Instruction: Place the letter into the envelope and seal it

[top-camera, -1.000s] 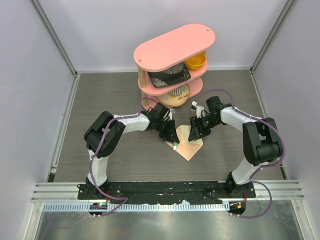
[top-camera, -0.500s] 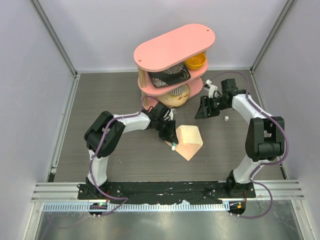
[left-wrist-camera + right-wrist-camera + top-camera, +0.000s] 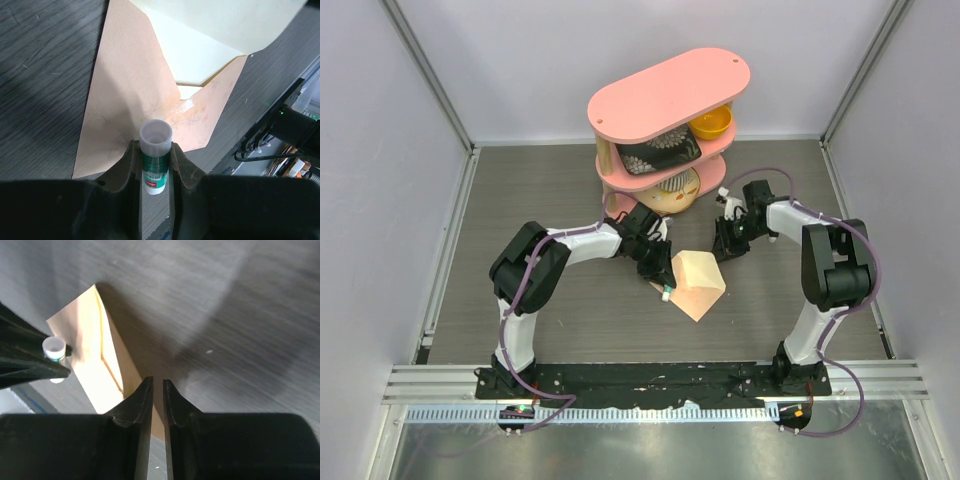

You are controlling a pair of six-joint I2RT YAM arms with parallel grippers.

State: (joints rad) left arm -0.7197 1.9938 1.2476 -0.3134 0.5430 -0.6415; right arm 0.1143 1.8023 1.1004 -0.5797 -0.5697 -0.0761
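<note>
On my left wrist feed, the left gripper [image 3: 154, 147] is pinching a glue stick [image 3: 154, 170] with a green label. One finger presses each side of the tube, and its pale round end points up the frame. That end sits over the lower edge of the peach-tan envelope [image 3: 130, 100], which lies flat on the dark wood-grain table [image 3: 520, 190] and fills the middle of the view. The cream-yellow paper at the top centre and upper right is the envelope's open flap. The letter shows at the envelope's open mouth, and a thin sliver is also visible lower down, near the middle of the frame. I cannot tell how far in it sits.

On my right wrist feed, the right gripper [image 3: 156, 382] has its fingers drawn almost together. Only a slim gap is left and nothing is in it. The tips hang over the right edge of the envelope at lower centre, but I cannot tell whether they touch the paper.

From the overhead camera, the envelope lies at centre frame between the two grippers, with the left one at its left edge and the right one at its upper right corner. Behind them, at upper centre, stands a pink tiered shelf [image 3: 665, 90] holding a yellow bowl [image 3: 711, 123] and a dark patterned dish [image 3: 655, 155].
</note>
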